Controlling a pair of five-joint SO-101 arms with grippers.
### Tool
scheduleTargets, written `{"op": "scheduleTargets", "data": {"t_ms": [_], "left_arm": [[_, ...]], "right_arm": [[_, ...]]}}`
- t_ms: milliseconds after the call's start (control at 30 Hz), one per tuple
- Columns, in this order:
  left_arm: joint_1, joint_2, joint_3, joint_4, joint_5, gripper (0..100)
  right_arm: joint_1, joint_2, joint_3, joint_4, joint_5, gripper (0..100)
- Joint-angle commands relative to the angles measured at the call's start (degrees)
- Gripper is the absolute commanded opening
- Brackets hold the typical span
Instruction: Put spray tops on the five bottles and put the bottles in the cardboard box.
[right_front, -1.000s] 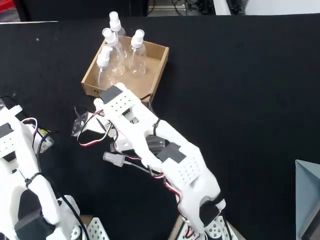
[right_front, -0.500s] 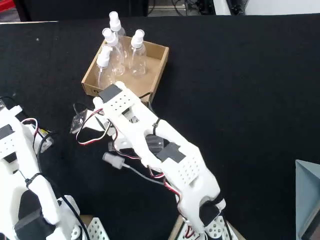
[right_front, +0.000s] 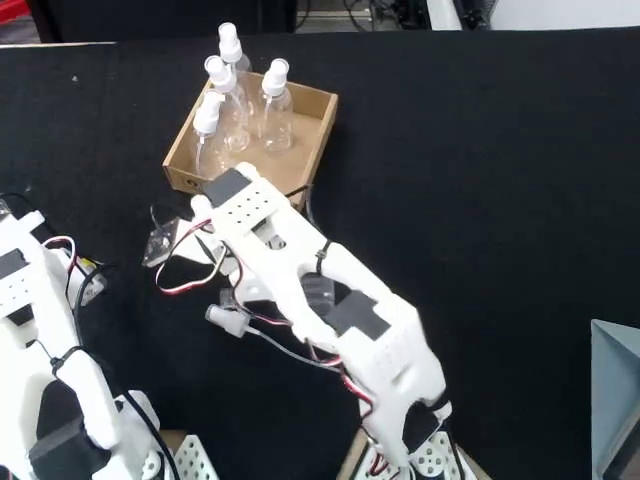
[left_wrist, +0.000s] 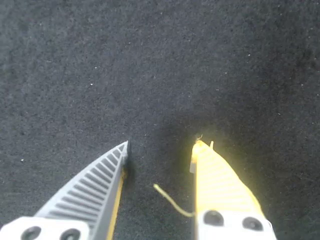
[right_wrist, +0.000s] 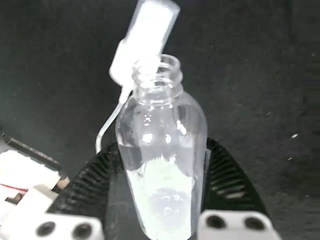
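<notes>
My right gripper (right_wrist: 162, 155) is shut on a clear bottle (right_wrist: 162, 150) whose neck is open. The white spray top (right_wrist: 145, 37) with its thin tube lies on the black table just beyond that neck. From above, the bottle (right_front: 160, 245) is held low at the front left of the cardboard box (right_front: 318, 140), and the spray top (right_front: 228, 320) lies nearer the arm bases. Several capped bottles (right_front: 240, 110) stand upright in the box. My left gripper (left_wrist: 160, 147) is open over bare table, holding nothing.
The left arm (right_front: 40, 330) stands at the table's near left corner. A grey object (right_front: 615, 390) juts in at the right edge. Loose red, white and black wires (right_front: 190, 275) hang under the right arm, close to the spray top.
The right arm's middle links have shifted slightly to the right and nearer the base. The bottle and the spray top stay about where they were. The left arm is still.
</notes>
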Motion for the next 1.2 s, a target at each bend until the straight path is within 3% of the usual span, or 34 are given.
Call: {"op": "scheduleTargets", "data": {"t_ms": [0, 167, 867, 1067, 1167], "left_arm": [[-0.6, -2.0, -0.9, -0.9, 0.4, 18], [-0.6, -2.0, -0.9, -0.9, 0.4, 18], [2.1, -2.6, -0.7, 0.5, 0.4, 18], [7.6, -2.7, -2.6, 4.7, 0.9, 19], [9.6, -2.7, -4.2, 6.9, 5.6, 19]], "right_arm": [[1.1, -7.9, 2.7, 1.0, -0.5, 10.2], [1.1, -15.0, 7.7, 0.9, -0.8, 10.0], [1.3, -45.7, 27.4, -9.7, -18.4, 10.0], [9.9, -52.1, 32.0, -14.6, -20.2, 10.0], [14.0, -53.8, 34.6, -18.2, -23.2, 10.0]]}}
